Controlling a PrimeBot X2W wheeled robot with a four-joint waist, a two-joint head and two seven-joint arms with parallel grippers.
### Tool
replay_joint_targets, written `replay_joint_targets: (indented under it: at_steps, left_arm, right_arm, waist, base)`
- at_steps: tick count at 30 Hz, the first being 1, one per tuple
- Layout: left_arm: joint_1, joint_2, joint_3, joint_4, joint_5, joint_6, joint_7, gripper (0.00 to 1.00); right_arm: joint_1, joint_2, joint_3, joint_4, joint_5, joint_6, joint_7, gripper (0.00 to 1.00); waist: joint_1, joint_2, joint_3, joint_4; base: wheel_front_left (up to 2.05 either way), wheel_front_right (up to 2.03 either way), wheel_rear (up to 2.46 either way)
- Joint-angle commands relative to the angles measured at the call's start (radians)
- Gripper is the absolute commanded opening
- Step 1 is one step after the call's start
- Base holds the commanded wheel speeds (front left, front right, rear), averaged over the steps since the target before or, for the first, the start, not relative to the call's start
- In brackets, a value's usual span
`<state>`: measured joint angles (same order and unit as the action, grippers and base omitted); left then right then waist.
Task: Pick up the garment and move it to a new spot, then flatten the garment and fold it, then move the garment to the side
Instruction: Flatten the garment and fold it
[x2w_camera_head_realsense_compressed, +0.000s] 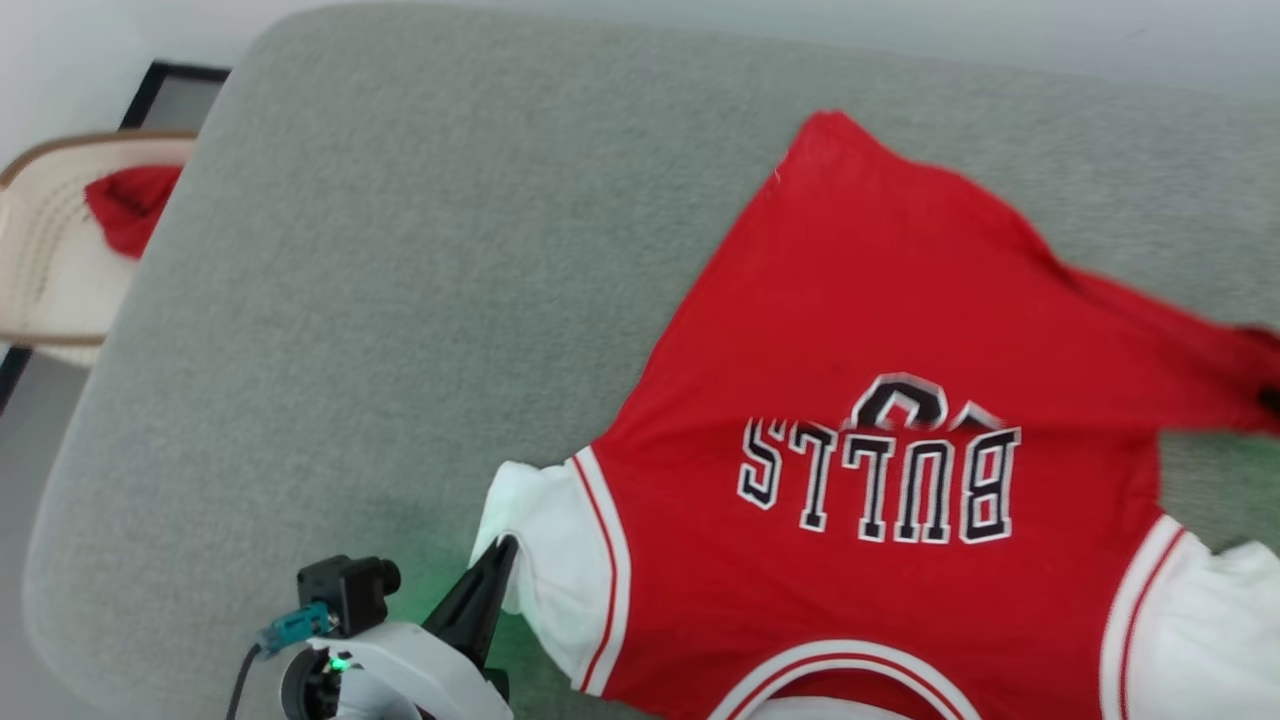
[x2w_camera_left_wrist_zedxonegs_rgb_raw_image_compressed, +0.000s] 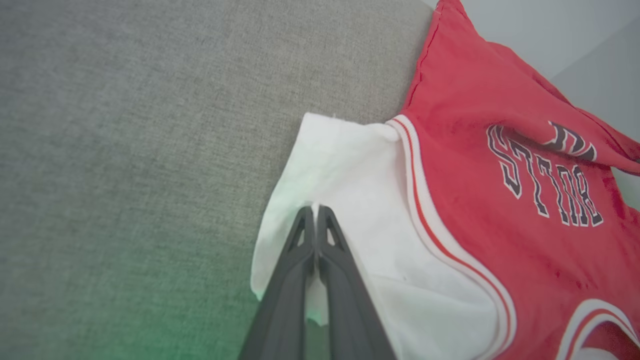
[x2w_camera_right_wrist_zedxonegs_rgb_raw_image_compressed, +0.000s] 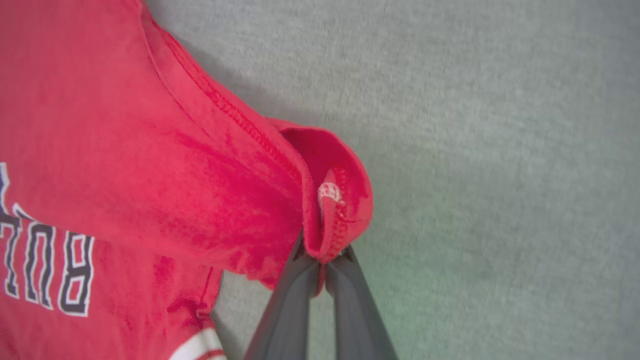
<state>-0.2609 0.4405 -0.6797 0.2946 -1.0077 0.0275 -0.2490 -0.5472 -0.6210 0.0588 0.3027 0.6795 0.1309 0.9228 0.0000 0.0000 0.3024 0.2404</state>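
Observation:
The garment (x2w_camera_head_realsense_compressed: 860, 330), a red jersey with white short sleeves and black "BULLS" lettering, lies spread on the grey padded surface (x2w_camera_head_realsense_compressed: 400, 300), collar toward me. My left gripper (x2w_camera_head_realsense_compressed: 505, 548) is shut on the edge of the garment's white left sleeve (x2w_camera_head_realsense_compressed: 550, 570); in the left wrist view the two fingers (x2w_camera_left_wrist_zedxonegs_rgb_raw_image_compressed: 300, 250) press together with white cloth (x2w_camera_left_wrist_zedxonegs_rgb_raw_image_compressed: 350, 190) pinched at my left gripper (x2w_camera_left_wrist_zedxonegs_rgb_raw_image_compressed: 315, 210). My right gripper (x2w_camera_right_wrist_zedxonegs_rgb_raw_image_compressed: 322, 254) is shut on a folded red hem corner (x2w_camera_right_wrist_zedxonegs_rgb_raw_image_compressed: 335, 200) of the garment (x2w_camera_right_wrist_zedxonegs_rgb_raw_image_compressed: 100, 125), lifted a little off the surface.
A beige basket (x2w_camera_head_realsense_compressed: 50, 260) stands off the surface's left edge with a small red cloth bundle (x2w_camera_head_realsense_compressed: 130, 205) in it. The grey surface's rounded left edge runs down to the floor (x2w_camera_head_realsense_compressed: 20, 450). Bare grey padding stretches left of the jersey.

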Motion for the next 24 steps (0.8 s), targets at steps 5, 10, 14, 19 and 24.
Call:
replay_joint_targets:
  at_steps: [5, 10, 14, 19, 24]
  left_arm:
    - [0.032, 0.027, 0.003, -0.035, -0.004, 0.024, 0.012, 0.00]
    - [0.050, 0.043, 0.005, -0.060, -0.011, 0.040, 0.021, 0.00]
    - [0.063, 0.053, 0.005, -0.071, -0.014, 0.047, 0.028, 0.00]
    - [0.074, 0.062, 0.007, -0.081, -0.019, 0.053, 0.033, 0.00]
    - [0.077, 0.067, 0.005, -0.087, -0.022, 0.057, 0.036, 0.00]
  right_arm:
    - [0.201, 0.033, -0.085, -0.119, 0.019, 0.000, -0.014, 0.00]
    - [0.364, 0.093, -0.173, -0.201, -0.001, 0.000, -0.023, 0.00]
    - [0.460, 0.154, -0.218, -0.249, -0.021, 0.000, -0.024, 0.00]
    - [0.514, 0.211, -0.238, -0.273, -0.036, 0.000, -0.054, 0.00]
    - [0.523, 0.228, -0.227, -0.281, -0.045, 0.000, -0.088, 1.00]
  waist:
    - [0.0000, 0.0000, -0.061, -0.069]
    - [0.0000, 0.0000, -0.080, -0.095]
    - [0.0000, 0.0000, -0.090, -0.110]
    - [0.0000, 0.0000, -0.096, -0.125]
    - [0.0000, 0.0000, -0.102, -0.132]
  base:
    - [0.00, 0.00, 0.00]
    - [0.00, 0.00, 0.00]
    - [0.00, 0.00, 0.00]
    - [0.00, 0.00, 0.00]
    - [0.00, 0.00, 0.00]
